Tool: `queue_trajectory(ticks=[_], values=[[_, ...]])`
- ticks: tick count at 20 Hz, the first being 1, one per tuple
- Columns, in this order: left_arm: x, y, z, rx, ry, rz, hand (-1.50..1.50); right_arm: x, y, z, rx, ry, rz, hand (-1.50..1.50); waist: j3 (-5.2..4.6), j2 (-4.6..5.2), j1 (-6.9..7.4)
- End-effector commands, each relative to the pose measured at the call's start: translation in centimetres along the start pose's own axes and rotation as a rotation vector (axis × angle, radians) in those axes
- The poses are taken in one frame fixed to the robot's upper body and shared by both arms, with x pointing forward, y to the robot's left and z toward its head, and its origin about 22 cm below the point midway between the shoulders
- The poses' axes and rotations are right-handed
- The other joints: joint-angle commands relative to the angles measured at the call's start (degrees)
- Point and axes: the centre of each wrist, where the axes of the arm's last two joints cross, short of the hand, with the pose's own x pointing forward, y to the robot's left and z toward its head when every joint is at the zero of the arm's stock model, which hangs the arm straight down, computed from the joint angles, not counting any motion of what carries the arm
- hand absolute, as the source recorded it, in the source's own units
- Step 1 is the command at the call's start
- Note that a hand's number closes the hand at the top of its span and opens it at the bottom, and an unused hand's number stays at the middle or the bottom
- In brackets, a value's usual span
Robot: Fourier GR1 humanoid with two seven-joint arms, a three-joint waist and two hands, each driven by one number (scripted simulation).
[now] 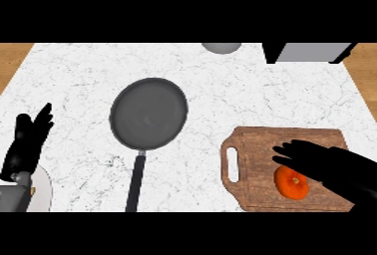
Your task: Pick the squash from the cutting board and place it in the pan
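1. Left hand [28, 144] shows at the view's left edge, fingers straight and pointing up, resting over the counter [74, 79] and holding nothing; its grey forearm [13, 196] comes in from the lower left corner.
2. Just right of it lies the pan [149, 113], a dark grey round pan sitting empty on the white marbled counter, with its long black handle [136, 182] running down toward the lower edge.
3. Further right is the wooden cutting board [254, 144], flat on the counter, its slotted grip on the side that faces the pan.
4. On the board's lower middle lies the orange squash [291, 184], well apart from the pan.
5. Right hand [316, 157] reaches in from the lower right over the board, fingers spread and fairly straight, pointing left; it hangs just above and partly over the squash's upper right side, not closed around it. Whether it touches the squash I cannot tell.
6. At the counter's far edge sit a grey rounded object [222, 47] and a grey and black box [309, 52].
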Motion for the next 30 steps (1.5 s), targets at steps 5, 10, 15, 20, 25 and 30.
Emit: queue_trajectory(ticks=[5,10,15,20,25,30], values=[[0.1,0.3,1.2,-0.003,-0.003,-0.018,0.0,0.8,2.1,-1.4,0.011,0.062,0.078,-1.5,0.02,-0.05,0.12],[0.1,0.9,-0.6,0.017,-0.011,0.004,0.0,-0.7,1.7,-2.5,0.024,0.062,0.047,-1.5,-0.01,0.06,0.04],[-0.3,-0.4,0.7,0.002,-0.008,0.003,0.0,-0.5,5.5,-3.1,0.055,0.063,0.068,-1.5,0.01,0.02,0.1],[-0.5,0.7,0.7,0.003,0.001,0.004,0.0,-0.2,4.1,-3.1,0.031,0.05,0.079,-1.5,0.0,0.01,0.08],[0.0,0.4,-1.5,0.003,-0.001,0.002,0.0,1.0,4.1,-4.0,0.061,0.063,0.073,-1.5,-0.01,0.05,-0.14],[0.5,-1.7,1.5,-0.029,-0.001,0.007,0.0,-2.8,6.7,-5.4,0.091,0.103,0.086,-1.5,0.03,0.04,0.41]])
